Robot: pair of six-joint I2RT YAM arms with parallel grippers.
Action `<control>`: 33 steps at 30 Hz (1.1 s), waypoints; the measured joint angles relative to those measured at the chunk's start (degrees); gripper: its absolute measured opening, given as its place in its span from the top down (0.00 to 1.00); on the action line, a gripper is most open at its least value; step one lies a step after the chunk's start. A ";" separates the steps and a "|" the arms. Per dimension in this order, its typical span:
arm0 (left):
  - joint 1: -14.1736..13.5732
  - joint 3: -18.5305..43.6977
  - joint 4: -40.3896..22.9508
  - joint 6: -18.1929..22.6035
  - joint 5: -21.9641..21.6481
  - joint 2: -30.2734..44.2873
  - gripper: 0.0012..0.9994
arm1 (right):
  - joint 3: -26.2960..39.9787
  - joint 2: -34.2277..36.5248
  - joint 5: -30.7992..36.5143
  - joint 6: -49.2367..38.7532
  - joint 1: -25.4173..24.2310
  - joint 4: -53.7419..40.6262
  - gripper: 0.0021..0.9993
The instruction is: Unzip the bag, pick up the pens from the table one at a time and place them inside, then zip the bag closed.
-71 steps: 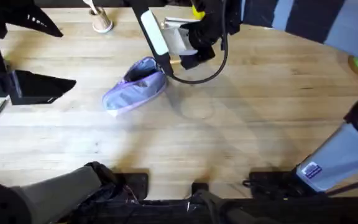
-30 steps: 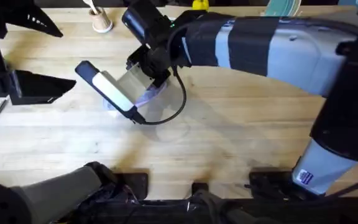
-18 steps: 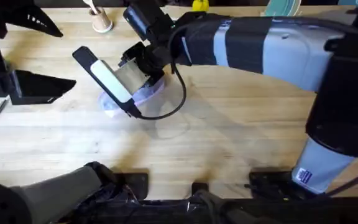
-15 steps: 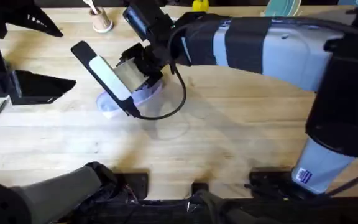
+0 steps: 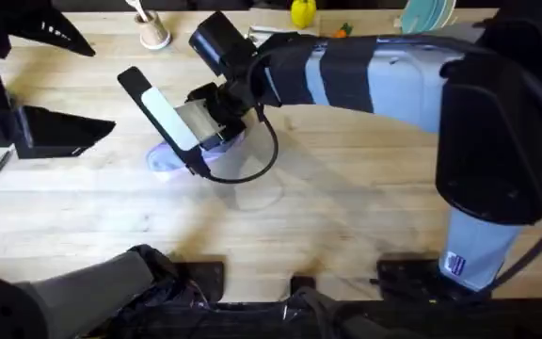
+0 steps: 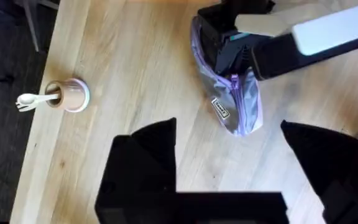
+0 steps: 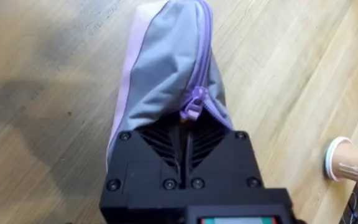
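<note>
We find the bag [image 5: 169, 158] lying on the table [image 5: 365, 217] toward its far left part, a lavender pouch with its zipper [image 7: 199, 68] running along the top ridge. In the right wrist view the purple zipper pull [image 7: 196, 104] sits right at the tips of our right gripper [image 7: 185, 127], whose black fingers are drawn together with barely a slit between them over the end of the pouch; we cannot tell for certain whether they pinch the pull or the fabric beside it. From above, our right arm reaches across the middle of the table, and its right gripper [image 5: 216, 130] covers the far-right end of the bag. In the left wrist view the bag [image 6: 232, 102] shows a small label [image 6: 221, 108] on its side. Our left gripper [image 6: 229, 140] hangs well apart from the pouch with its black fingers [image 6: 148, 146] spread wide, holding nothing. A small cup [image 5: 154, 36] with a pale utensil in it stands near the far edge of the table.
</note>
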 joint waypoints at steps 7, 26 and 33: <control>0.00 0.00 0.00 0.00 0.00 0.00 0.01 | 0.05 0.48 -2.00 0.17 -0.04 1.70 0.97; 0.00 0.00 0.00 0.00 0.00 0.00 0.01 | 0.96 0.55 -3.94 0.98 -0.23 1.09 0.01; 0.00 0.00 0.00 0.00 0.00 0.00 0.01 | 0.96 0.55 -5.63 0.81 -1.22 0.70 0.00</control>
